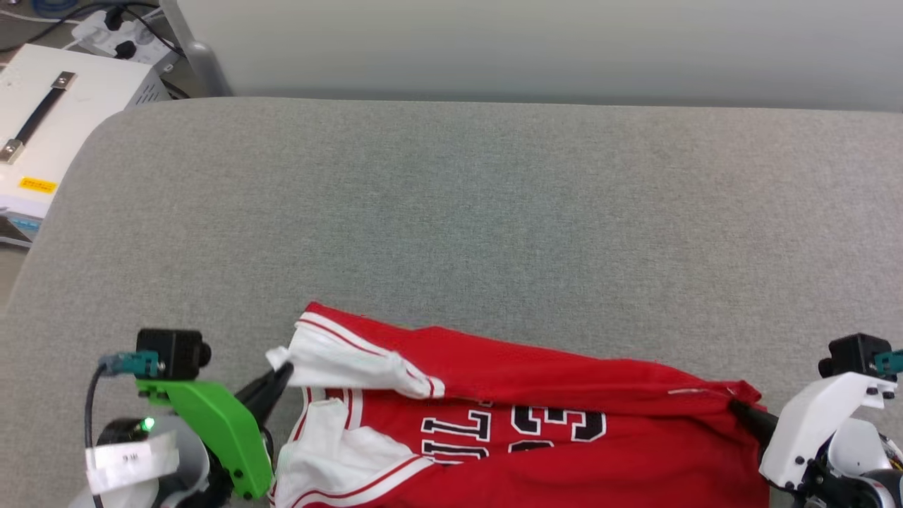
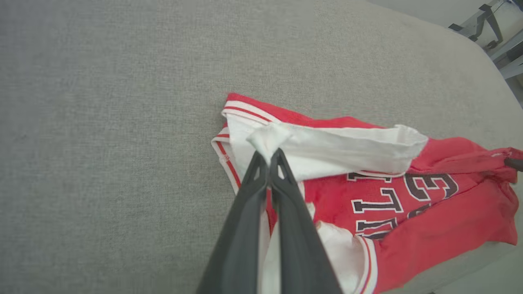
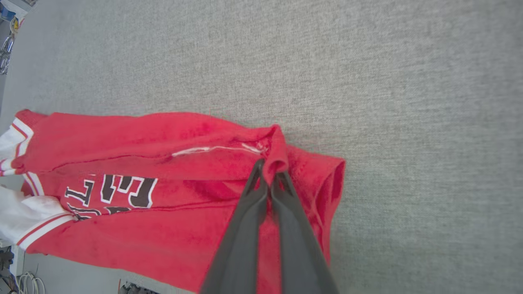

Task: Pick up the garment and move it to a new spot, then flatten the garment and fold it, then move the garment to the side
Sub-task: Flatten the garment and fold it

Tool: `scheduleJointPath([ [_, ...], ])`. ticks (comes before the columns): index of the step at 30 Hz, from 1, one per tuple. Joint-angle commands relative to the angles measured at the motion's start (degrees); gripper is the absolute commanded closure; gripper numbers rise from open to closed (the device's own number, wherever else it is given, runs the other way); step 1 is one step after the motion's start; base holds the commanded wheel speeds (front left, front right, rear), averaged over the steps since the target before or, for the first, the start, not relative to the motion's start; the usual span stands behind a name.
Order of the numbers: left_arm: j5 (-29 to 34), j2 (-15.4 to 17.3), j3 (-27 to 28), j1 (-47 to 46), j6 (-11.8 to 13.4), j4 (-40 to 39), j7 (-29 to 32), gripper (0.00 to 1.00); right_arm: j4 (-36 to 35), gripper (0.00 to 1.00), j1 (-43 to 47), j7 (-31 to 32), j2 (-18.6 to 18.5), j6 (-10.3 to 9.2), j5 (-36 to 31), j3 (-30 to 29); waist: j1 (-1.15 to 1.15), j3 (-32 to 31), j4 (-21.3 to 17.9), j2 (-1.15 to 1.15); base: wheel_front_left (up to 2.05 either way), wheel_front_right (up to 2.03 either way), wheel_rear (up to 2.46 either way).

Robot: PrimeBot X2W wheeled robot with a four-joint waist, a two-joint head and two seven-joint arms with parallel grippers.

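Both ends of the garment (image 1: 564,381) are pinched: sleeve by left gripper (image 2: 269,157), red corner by right gripper (image 3: 269,173).

One garment (image 1: 564,451), one left hand (image 1: 279,375), one right hand (image 1: 738,407), one grey cushion (image 1: 451,212), one white box (image 1: 70,120)

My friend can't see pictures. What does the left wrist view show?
The left end effector, shut, pinches a white sleeve of the red garment, which lies crumpled on a grey cushion. Black white-edged letters show on it.
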Motion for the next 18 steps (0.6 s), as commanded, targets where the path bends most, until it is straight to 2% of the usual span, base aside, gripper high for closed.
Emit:
scheduleJointPath([
  [1, -0.8, 0.1, -0.2, 2.4, 0.8, -0.8, -0.5, 1.0, -0.2, 1.0, 1.4, -1.3, 0.4, 0.01, 0.0, -0.6, 0.01, -1.0, 1.0, 0.0, 0.0, 0.0, 0.0],
  [8, -2.5, -1.9, -1.5, 9.8, 3.7, -2.9, -1.4, 1.0, 2.0, 1.0, 5.1, -5.6, 2.1, 0.01, 0.2, -2.0, 0.01, -1.5, 1.2, 0.0, 0.0, 0.0, 0.0],
  [13, -4.0, -2.8, -1.3, 12.2, 4.1, -0.2, -2.2, 1.0, 4.1, 1.0, 6.2, -8.7, 2.5, 0.01, 0.0, -2.1, 0.01, -1.3, 0.8, 0.0, 0.0, 0.0, 0.0],
  [14, -4.2, -2.9, -1.4, 12.3, 3.9, 0.6, -2.2, 1.0, 4.5, 0.71, 6.3, -9.5, 2.6, 0.01, 0.0, -2.0, 0.01, -1.3, 0.7, 0.0, 0.0, 0.0, 0.0],
  [16, -4.4, -3.5, -1.4, 12.3, 3.5, 1.8, -2.6, 1.0, 5.1, 0.0, 6.5, -10.7, 2.7, 0.01, 0.4, -1.5, 0.01, -1.3, 0.4, 0.0, 0.0, 0.0, 0.0],
  [17, -4.3, -4.3, -1.7, 11.7, 2.7, 3.4, -3.4, 0.61, 5.2, 0.0, 6.5, -13.0, 2.6, 0.01, 1.7, -0.5, 0.01, -1.5, 0.1, 0.0, 0.0, 0.0, 0.0],
  [18, -3.5, -5.0, -2.2, 10.8, 1.9, 4.4, -4.4, 0.0, 3.8, 0.0, 7.2, -15.9, 1.9, 0.01, 2.0, 0.4, 0.01, -1.9, 0.1, 0.0, 0.0, 0.0, 0.0],
])
